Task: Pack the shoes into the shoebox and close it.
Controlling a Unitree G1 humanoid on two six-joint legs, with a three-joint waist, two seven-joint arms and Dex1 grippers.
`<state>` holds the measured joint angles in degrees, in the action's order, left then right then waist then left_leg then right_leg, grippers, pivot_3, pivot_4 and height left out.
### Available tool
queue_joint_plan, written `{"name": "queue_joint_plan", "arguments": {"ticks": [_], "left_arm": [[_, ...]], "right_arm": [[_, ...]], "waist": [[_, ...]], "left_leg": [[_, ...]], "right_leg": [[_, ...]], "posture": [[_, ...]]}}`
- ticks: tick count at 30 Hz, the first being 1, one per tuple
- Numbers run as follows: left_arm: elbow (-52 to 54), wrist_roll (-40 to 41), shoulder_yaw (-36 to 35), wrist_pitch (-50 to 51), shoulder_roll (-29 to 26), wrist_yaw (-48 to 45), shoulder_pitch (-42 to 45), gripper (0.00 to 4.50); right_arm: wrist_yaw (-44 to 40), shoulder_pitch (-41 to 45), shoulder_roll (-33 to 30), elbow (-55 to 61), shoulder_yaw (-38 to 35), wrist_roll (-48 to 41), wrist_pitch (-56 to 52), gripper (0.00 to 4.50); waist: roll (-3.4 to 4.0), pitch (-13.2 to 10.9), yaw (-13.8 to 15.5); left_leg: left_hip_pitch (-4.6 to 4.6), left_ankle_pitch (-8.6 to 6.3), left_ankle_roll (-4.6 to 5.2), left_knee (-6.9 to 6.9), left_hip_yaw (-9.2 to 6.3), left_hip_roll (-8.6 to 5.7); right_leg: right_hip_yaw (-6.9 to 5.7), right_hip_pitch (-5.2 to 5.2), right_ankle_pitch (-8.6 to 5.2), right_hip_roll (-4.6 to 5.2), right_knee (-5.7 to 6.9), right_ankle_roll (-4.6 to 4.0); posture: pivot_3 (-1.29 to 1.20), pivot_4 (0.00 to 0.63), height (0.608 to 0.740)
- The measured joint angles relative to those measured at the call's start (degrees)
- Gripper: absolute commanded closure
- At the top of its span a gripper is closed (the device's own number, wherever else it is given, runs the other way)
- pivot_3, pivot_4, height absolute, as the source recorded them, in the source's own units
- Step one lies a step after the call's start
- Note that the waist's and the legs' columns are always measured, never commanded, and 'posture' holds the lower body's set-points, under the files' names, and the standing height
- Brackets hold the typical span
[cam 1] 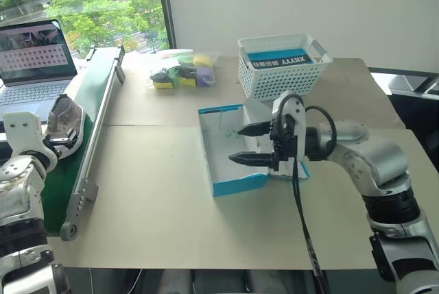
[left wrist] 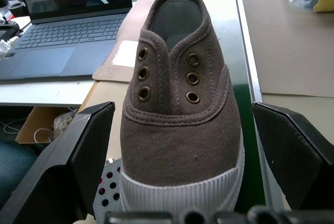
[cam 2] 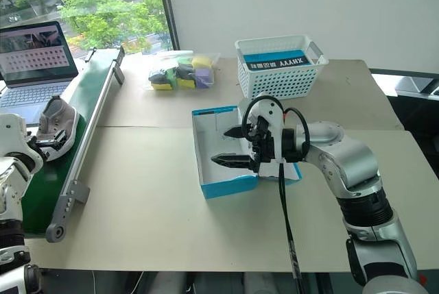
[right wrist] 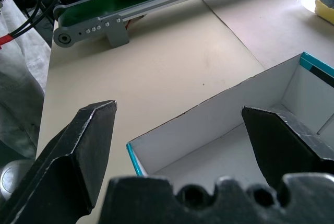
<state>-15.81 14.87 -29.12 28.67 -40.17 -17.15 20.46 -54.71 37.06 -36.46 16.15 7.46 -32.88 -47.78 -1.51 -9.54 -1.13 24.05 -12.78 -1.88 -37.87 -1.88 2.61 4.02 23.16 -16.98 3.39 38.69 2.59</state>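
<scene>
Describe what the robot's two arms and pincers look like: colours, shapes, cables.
Both arms are built of rounded silver-grey metal segments with black joint bands. The right pincer has two black, wedge-shaped pointed fingers on a white bracket, with a black cable looping over the wrist and hanging down past the forearm. The left pincer has the same black tapered fingers on a white wrist block.

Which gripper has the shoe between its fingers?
The left gripper: its open fingers flank the shoe on the conveyor; the right gripper hovers over the shoebox.

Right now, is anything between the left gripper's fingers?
Yes. The left wrist view shows a grey shoe between the left gripper's open fingers, toe toward the camera, on the green belt.
</scene>
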Motion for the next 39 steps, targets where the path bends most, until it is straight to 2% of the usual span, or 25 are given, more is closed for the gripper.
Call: {"name": "queue_joint_plan", "arguments": {"ticks": [2,5,9,11,13,18,24,28,31,35,39], "left_arm": [[-2.2,0.1,0.0,0.0,-0.1,-0.2,0.6,0.76],[-3.4,1.3,-0.3,0.5,-0.1,-1.1,1.3,1.97],[-4.1,3.6,-1.8,2.4,0.1,-1.3,2.0,3.36],[-4.2,4.4,-2.5,3.0,0.7,-0.8,2.2,3.98],[-3.8,5.2,-3.2,3.7,1.5,-0.1,2.4,4.36],[0.6,7.5,-3.4,4.9,4.5,1.3,3.4,4.42],[15.0,11.5,-0.6,8.6,7.0,2.1,5.5,4.42],[27.9,18.0,6.6,15.3,14.0,3.6,12.5,4.42],[32.7,20.7,12.2,17.7,19.3,4.9,14.8,4.42],[32.4,20.9,17.8,18.1,25.2,6.6,16.1,4.42],[31.2,21.0,21.6,17.7,29.0,6.4,20.9,4.42]], "right_arm": [[0.4,0.0,-0.3,0.2,-0.1,0.0,0.0,0.0],[0.8,-0.2,-0.7,0.2,-0.3,0.0,0.0,0.0],[1.3,-0.3,-1.5,0.3,-0.3,0.3,0.0,0.0],[1.5,-0.4,-1.8,0.3,-0.3,0.3,0.0,0.0],[1.8,-0.6,-2.1,0.3,-0.3,0.3,0.0,0.0],[2.4,-0.7,-2.1,0.3,-0.3,0.3,0.0,0.0],[4.6,-0.5,0.6,-0.3,-4.5,-3.2,-2.1,0.0],[14.5,6.3,9.9,-8.5,-15.2,-11.1,-7.4,0.0],[21.9,10.8,12.9,-12.6,-21.3,-14.2,-10.0,0.0],[29.6,12.1,15.1,-15.9,-26.8,-17.4,-13.8,0.0],[34.0,12.1,17.3,-16.0,-27.3,-20.2,-16.9,0.0]], "waist": [[0.0,0.0,-0.1],[0.0,0.0,0.0],[0.0,0.0,0.4],[0.0,0.0,0.4],[0.0,0.0,0.5],[-0.12,0.0,0.4],[-0.22,0.0,0.3],[-0.23,0.0,0.6],[-0.23,0.0,0.4],[-0.23,0.0,-0.2],[-0.22,0.0,-0.6]], "left_leg": [[0.0,0.0,0.0,0.0,0.0,0.0],[0.0,0.0,0.0,0.0,0.0,0.0],[-0.07,0.07,0.0,0.0,-0.01,-0.01],[-0.11,0.09,0.01,0.0,-0.01,-0.01],[-0.11,0.09,0.01,0.0,-0.02,-0.01],[-0.05,0.1,0.0,0.0,-0.02,-0.01],[0.02,0.09,0.0,0.0,-0.03,0.0],[0.01,0.17,-0.09,-0.04,-0.09,-0.06],[0.02,0.17,-0.08,0.0,-0.08,-0.05],[0.17,0.17,-0.07,0.02,-0.04,-0.03],[0.2,0.17,-0.06,0.02,-0.03,-0.04]], "right_leg": [[0.0,0.01,0.0,0.0,0.01,0.0],[0.0,0.01,0.0,0.0,0.05,0.0],[-0.01,-0.03,0.0,0.0,0.15,0.0],[-0.01,-0.05,0.0,0.0,0.18,0.0],[-0.02,-0.05,0.0,0.0,0.19,0.0],[-0.02,-0.02,0.0,0.01,0.17,0.0],[-0.01,0.02,0.0,0.01,0.17,-0.01],[-0.02,-0.06,0.02,0.05,0.2,-0.02],[-0.01,-0.04,0.02,0.04,0.33,-0.02],[0.03,0.11,0.02,0.01,0.31,-0.02],[0.04,0.12,0.02,0.01,0.29,-0.02]], "posture": [[0.0,0.15,0.74],[0.0,0.15,0.74],[0.0,0.15,0.74],[0.0,0.15,0.74],[0.0,0.15,0.74],[0.0,0.15,0.74],[0.0,0.15,0.74],[0.0,0.15,0.74],[0.0,0.15,0.74],[0.0,0.15,0.74],[0.0,0.15,0.74]]}}
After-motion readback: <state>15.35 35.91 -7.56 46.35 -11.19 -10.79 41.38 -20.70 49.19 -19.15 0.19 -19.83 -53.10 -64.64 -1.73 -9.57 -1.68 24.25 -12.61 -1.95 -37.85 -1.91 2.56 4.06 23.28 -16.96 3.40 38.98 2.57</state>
